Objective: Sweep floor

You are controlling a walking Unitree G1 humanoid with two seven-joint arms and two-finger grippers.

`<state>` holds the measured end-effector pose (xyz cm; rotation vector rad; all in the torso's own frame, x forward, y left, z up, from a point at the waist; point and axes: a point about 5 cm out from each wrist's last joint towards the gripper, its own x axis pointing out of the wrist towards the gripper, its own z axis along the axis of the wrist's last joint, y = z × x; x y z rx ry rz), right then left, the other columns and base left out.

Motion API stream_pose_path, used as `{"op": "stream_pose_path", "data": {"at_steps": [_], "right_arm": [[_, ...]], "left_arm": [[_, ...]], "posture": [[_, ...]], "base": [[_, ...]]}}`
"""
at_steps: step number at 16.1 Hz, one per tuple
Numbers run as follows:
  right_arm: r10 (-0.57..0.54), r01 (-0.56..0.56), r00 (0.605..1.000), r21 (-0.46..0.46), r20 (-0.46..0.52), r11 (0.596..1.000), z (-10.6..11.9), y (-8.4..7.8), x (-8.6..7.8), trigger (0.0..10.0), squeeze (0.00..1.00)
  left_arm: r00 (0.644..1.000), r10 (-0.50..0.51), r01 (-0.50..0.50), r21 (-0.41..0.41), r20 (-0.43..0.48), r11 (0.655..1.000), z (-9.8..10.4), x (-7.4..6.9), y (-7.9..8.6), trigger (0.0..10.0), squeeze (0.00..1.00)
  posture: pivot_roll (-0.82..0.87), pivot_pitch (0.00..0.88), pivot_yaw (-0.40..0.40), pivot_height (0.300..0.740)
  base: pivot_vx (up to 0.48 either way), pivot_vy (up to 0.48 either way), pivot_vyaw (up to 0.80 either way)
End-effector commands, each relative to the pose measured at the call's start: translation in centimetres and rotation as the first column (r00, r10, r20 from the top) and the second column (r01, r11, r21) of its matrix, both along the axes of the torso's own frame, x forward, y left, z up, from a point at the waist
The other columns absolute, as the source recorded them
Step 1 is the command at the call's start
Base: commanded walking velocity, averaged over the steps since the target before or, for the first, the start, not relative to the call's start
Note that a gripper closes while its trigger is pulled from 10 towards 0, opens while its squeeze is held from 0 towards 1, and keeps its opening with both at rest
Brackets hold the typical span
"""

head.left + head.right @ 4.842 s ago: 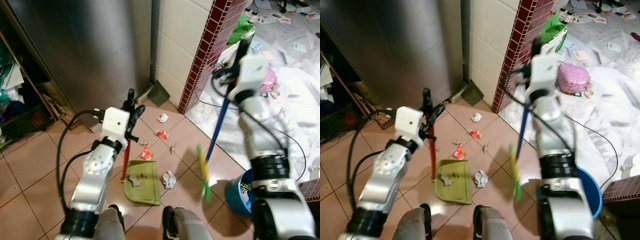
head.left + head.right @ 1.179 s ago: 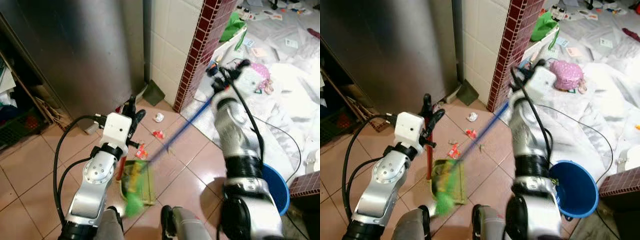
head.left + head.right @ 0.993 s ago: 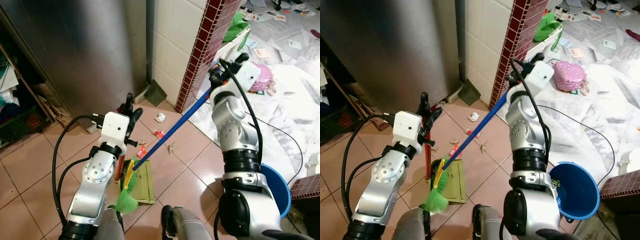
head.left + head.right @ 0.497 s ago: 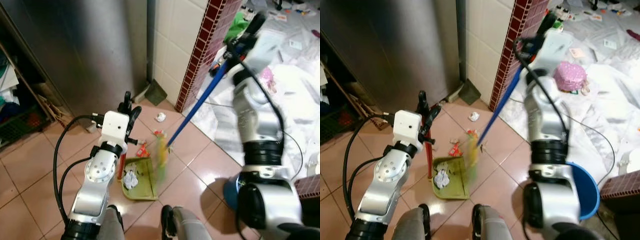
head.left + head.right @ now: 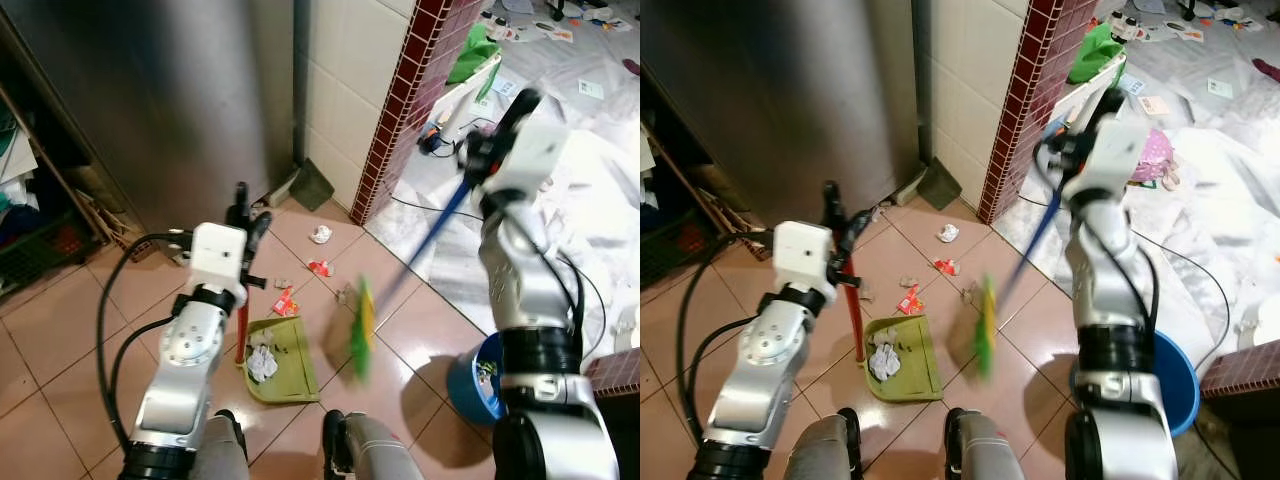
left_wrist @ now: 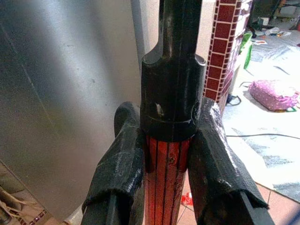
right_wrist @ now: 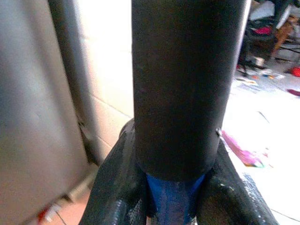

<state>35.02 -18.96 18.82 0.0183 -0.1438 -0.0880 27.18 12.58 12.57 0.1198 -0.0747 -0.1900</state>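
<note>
A green dustpan point(image 5: 285, 362) lies on the tiled floor at my feet with crumpled paper point(image 5: 262, 361) in it. Its red handle point(image 5: 241, 325) stands upright, and my left gripper point(image 5: 244, 205) is shut on that handle's top point(image 6: 165, 164). My right gripper point(image 5: 490, 135) is shut on the blue broom stick point(image 5: 432, 232), also seen as the blue stick point(image 7: 174, 206). The broom's green and yellow bristles point(image 5: 361, 327) are blurred, just right of the dustpan. Scraps lie beyond the pan: a white paper ball point(image 5: 321, 234), a red wrapper point(image 5: 320, 267) and another red wrapper point(image 5: 285, 302).
A steel cabinet point(image 5: 160, 100) and a white tiled wall with a dark red brick edge point(image 5: 400, 110) stand ahead. A blue bucket point(image 5: 470, 372) sits at my right foot. White sheeting point(image 5: 590, 200) with clutter and a black cable covers the floor to the right.
The broom head has swung right, from the dustpan's mouth to the tiles beside it. My right arm has stayed at the same height. The dustpan and my left gripper stay where they were.
</note>
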Motion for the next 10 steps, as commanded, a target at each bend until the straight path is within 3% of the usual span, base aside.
{"op": "stream_pose_path", "data": {"at_steps": [1, 4, 10], "right_arm": [[-0.019, 0.019, 1.0, -0.021, 0.003, 1.0, 0.0, -0.2, -0.3, 10.0, 0.0], [-0.028, 0.024, 0.999, -0.092, -0.046, 0.995, -1.6, 0.2, -0.8, 10.0, 0.0], [-0.058, 0.053, 0.993, -0.06, -0.098, 0.997, -4.3, 0.5, -1.2, 10.0, 0.0]], "left_arm": [[0.999, -0.02, 0.02, -0.009, 0.044, 1.0, 1.1, -0.1, -0.3, 10.0, 0.0], [0.998, -0.033, 0.034, -0.017, 0.059, 0.999, 2.2, 0.2, -0.2, 10.0, 0.0], [0.998, -0.061, 0.06, -0.06, -0.01, 0.996, 1.2, -0.4, -0.2, 10.0, 0.0]], "posture": [[-0.04, 0.192, -0.072, 0.74], [-0.05, 0.202, -0.08, 0.74], [-0.02, 0.154, -0.021, 0.74]], "base": [[0.0, 0.0, -0.8], [0.0, 0.0, -0.8], [0.0, 0.0, -0.8]]}}
